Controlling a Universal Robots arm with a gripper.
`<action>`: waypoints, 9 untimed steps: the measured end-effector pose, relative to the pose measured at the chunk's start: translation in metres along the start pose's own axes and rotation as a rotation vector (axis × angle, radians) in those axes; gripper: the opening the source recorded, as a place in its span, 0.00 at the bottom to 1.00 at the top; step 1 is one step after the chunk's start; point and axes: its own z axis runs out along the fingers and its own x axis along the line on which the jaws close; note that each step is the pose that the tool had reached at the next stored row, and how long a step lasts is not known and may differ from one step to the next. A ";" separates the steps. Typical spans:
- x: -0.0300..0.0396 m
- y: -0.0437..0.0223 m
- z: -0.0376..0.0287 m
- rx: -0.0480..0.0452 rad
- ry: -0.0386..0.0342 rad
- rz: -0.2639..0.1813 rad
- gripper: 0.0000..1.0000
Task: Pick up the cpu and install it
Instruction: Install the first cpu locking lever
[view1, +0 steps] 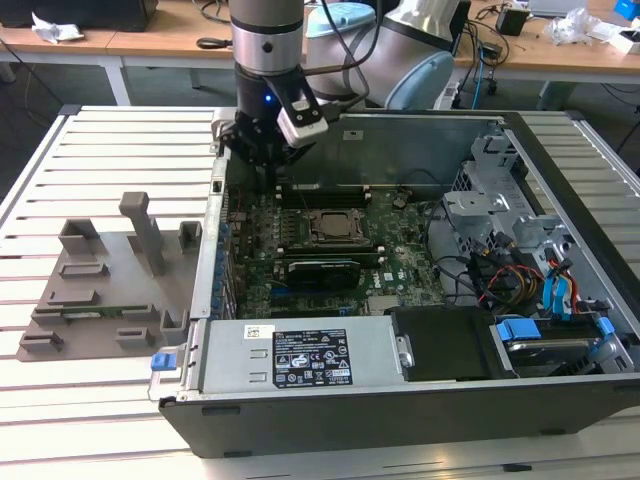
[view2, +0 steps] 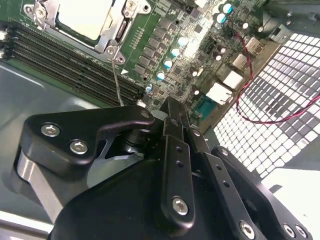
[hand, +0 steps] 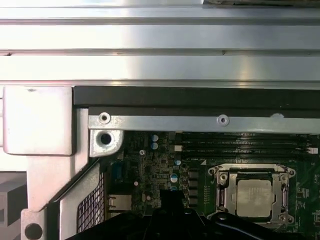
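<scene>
The cpu (hand: 255, 196), a silvery square chip, lies inside the silvery metal socket frame (hand: 223, 192) on the green motherboard. It also shows in the second wrist view (view2: 85, 17) and the exterior view (view1: 330, 225). My gripper (view1: 268, 178) hangs over the case's back corner on the exterior view's left, apart from the cpu. In the second wrist view the black fingers (view2: 172, 112) meet at the tips with nothing between them. A thin metal lever (view2: 118, 82) runs from the socket frame toward the gripper.
The open computer case (view1: 300, 375) lies on a slatted white table. Its power supply sits at the front, and drive bays with cables (view1: 530, 270) are at the exterior view's right. A grey plastic tray with upright posts (view1: 100, 280) stands left of the case. Memory slots (view2: 65, 62) flank the socket.
</scene>
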 end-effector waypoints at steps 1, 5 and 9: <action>-0.0008 0.0009 0.0001 -0.0060 0.0002 0.000 0.11; -0.0059 0.0020 0.0010 -0.0208 0.0013 0.000 0.11; -0.0204 0.0021 0.0019 -0.0264 0.0089 -0.001 0.11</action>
